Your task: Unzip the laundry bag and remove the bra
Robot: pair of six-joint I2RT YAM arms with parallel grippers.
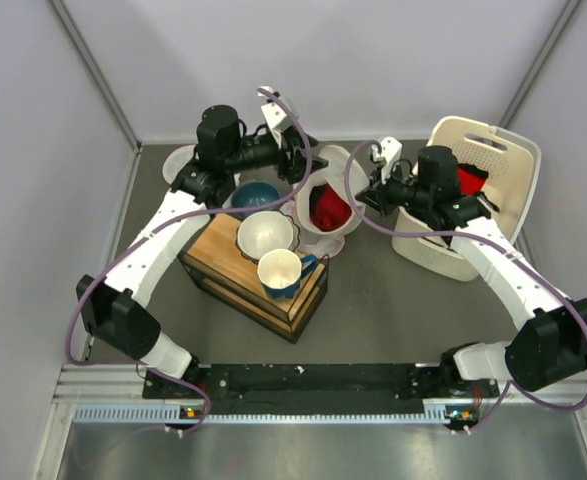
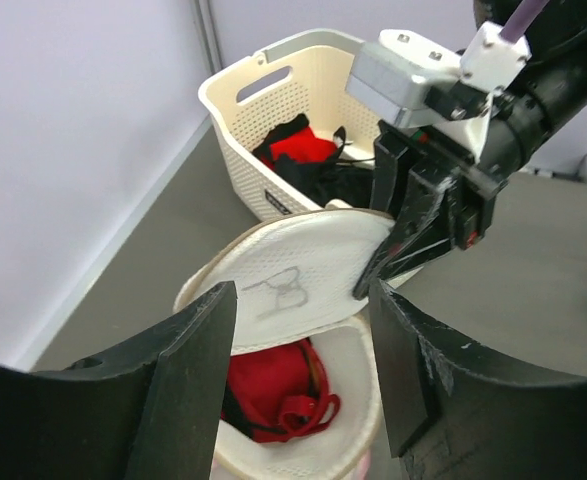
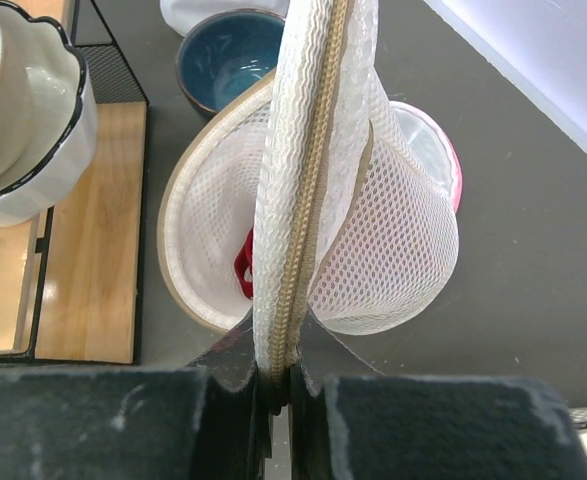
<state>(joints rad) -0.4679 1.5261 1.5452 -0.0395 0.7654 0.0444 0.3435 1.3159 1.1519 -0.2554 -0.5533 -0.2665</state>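
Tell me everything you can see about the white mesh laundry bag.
The laundry bag is a white, translucent mesh drum with tan zipper tape round its edge. It is unzipped: its round end flap stands lifted like a lid, showing the red bra inside. It sits on the table beside the wooden rack. The right gripper is shut on the zipper edge, holding the flap up; the left gripper hovers open above the mouth.

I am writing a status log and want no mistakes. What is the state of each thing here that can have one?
laundry bag: unzipped, round flap lifted.
bra: inside the laundry bag, not removed.
left gripper: open, over the bag's opening.
right gripper: shut on the bag's zipper edge.
basket: holds red and black clothes.
blue bowl: upright, empty.
mug: upright.
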